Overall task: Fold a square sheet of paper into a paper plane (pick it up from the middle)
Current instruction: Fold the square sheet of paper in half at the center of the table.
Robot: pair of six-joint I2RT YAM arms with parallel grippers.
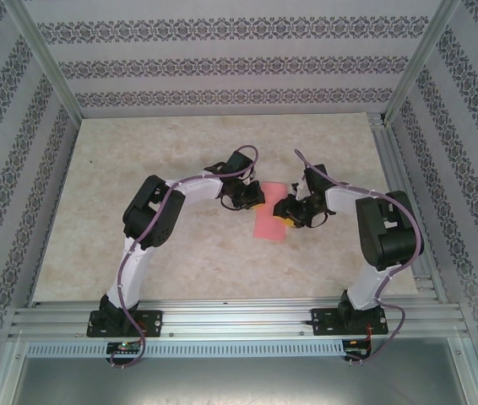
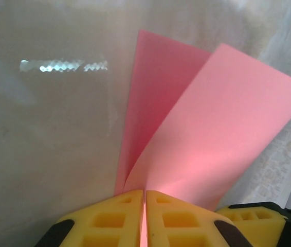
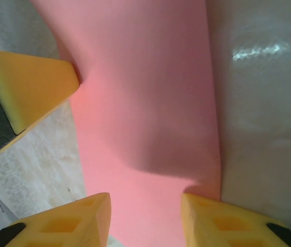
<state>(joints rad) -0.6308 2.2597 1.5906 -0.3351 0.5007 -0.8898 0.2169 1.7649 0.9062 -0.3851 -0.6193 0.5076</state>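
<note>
Patterned walls (image 1: 222,63) close in a pale, marbled table (image 1: 163,160), and both arms reach to its middle. On the left, the left gripper (image 1: 247,200) has its yellow fingers (image 2: 109,221) pressed together on the left edge of the square sheet of paper (image 2: 222,134). The sheet is doubled over there, and its two pink layers fan apart away from the pinch. Seen from above, the sheet (image 1: 270,224) lies mid-table between the two grippers, with its near end on the surface. Just right of it, the right gripper (image 1: 292,211) stands partly open. Its fingers (image 3: 78,221) straddle the pink strip without pinching it.

This looks like the first centre fold, with the halves brought over but not creased. The next move likely calls for lining up the free edges, then pressing along the bend while the left pinch holds.
</note>
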